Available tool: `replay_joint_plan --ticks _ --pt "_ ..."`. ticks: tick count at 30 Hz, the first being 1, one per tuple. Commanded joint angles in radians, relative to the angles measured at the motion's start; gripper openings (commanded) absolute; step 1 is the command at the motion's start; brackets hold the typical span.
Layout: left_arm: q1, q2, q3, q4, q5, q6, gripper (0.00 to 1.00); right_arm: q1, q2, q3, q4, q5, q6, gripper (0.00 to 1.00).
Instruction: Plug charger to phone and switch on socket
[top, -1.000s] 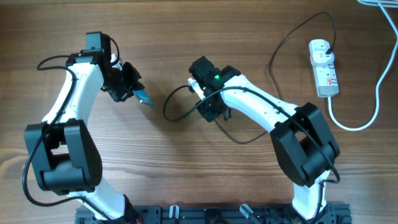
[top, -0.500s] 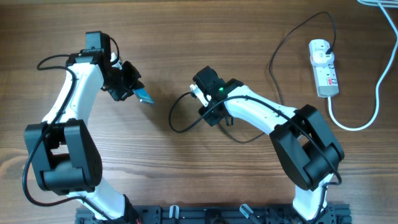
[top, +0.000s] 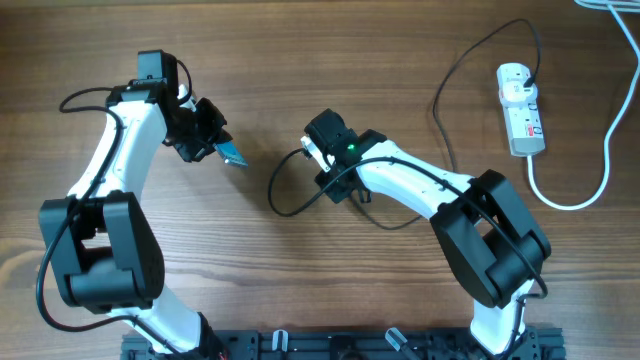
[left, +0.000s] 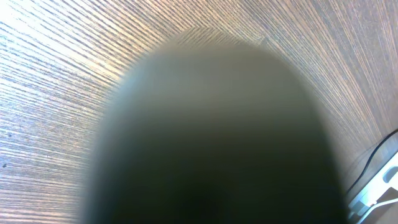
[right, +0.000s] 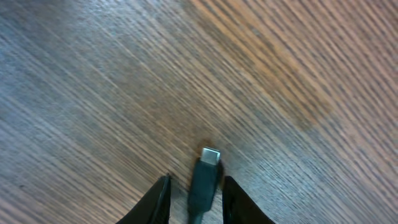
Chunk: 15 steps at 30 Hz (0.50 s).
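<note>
The phone, with its turquoise screen, sticks out of my left gripper, which is shut on it above the table's left half. A dark blur fills the left wrist view and hides the jaws there. The charger, a thin black cable, runs from the socket under my right arm to my right gripper. In the right wrist view its connector lies on the wood between the open right gripper fingers, with a gap on each side.
A thick white cord curves from the socket toward the right edge. The cable loop between the two arms is the right arm's own, hanging from its wrist. A black rail runs along the front edge.
My right gripper's jaws have parted and the connector now lies loose between them. The right wrist shifted slightly and the cable loop moved with it. The left arm is still.
</note>
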<state>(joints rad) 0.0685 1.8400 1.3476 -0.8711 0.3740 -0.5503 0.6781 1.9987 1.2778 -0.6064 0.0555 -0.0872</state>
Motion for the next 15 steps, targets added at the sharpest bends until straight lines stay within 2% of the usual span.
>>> replay_joint_plan --ticks 1,3,4,5,7,12,15 --pt "0.001 -0.003 0.008 0.003 0.002 0.019 0.06 0.0 0.025 -0.01 0.004 0.065 0.021 0.27" --pt "0.001 -0.003 0.008 0.003 0.002 0.019 0.06 0.0 0.025 -0.01 0.003 0.077 0.028 0.24" --pt "0.001 -0.003 0.008 0.003 0.002 0.019 0.06 0.0 0.025 -0.01 0.002 0.077 0.028 0.17" --pt "0.001 -0.003 0.008 0.003 0.002 0.019 0.06 0.0 0.025 -0.01 0.002 0.077 0.035 0.14" --pt "0.001 -0.003 0.008 0.002 0.003 0.019 0.06 -0.003 0.025 -0.01 -0.012 0.076 0.047 0.16" --pt "0.001 -0.003 0.008 -0.005 0.003 0.019 0.05 -0.003 0.025 -0.01 -0.062 -0.005 0.064 0.15" --pt "0.001 -0.003 0.008 -0.005 0.003 0.019 0.04 -0.005 0.024 0.003 -0.097 -0.03 0.074 0.09"
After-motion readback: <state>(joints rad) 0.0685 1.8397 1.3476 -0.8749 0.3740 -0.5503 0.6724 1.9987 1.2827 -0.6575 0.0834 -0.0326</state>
